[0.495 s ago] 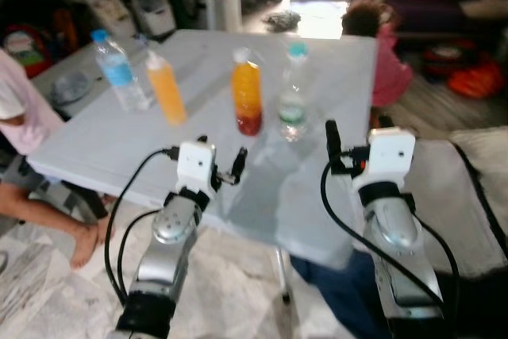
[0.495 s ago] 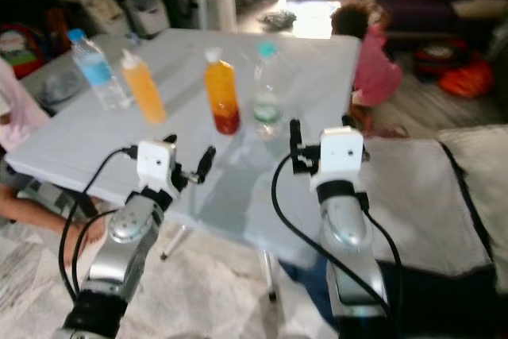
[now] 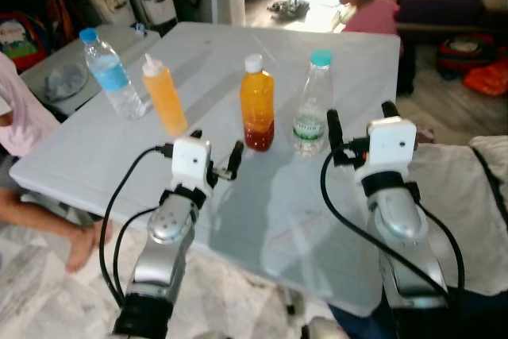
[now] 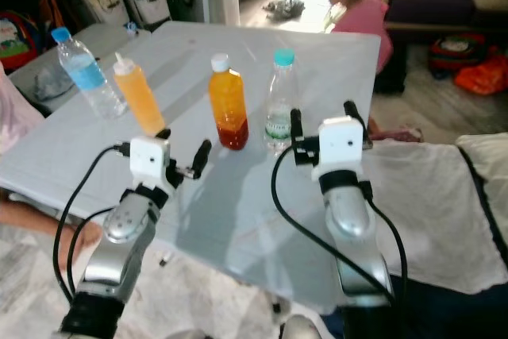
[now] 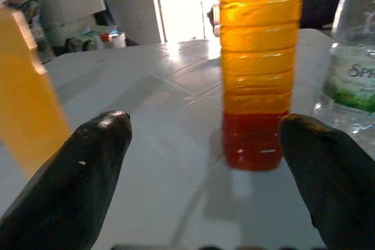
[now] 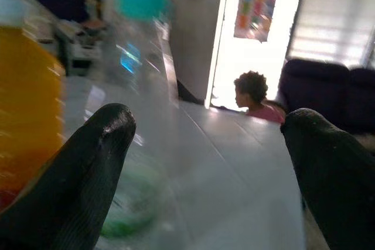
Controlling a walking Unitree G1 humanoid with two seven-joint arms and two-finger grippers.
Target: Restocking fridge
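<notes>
Bottles closer now, view sharper: juice bottle point(image 3: 257, 102) faces spread left gripper point(image 3: 216, 152); water bottle point(image 3: 313, 103) just ahead of spread right gripper point(image 3: 358, 124). Pickup looks imminent.

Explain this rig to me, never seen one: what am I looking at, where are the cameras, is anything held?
It is a walking humanoid robot with two silver arms, each ending in two long black fingers. Two pictures come from a stereo camera on its head looking down; the other two come from wrist cameras looking along each gripper's fingers.

On the pale grey table stand four bottles: a clear water bottle with a blue cap, an orange squeeze bottle with a white nozzle, an orange juice bottle with a white cap and a clear bottle with a teal cap.

The left gripper faces the juice bottle, the right gripper is beside the teal-capped one. Both are open; nothing is held. People are nearby.
</notes>
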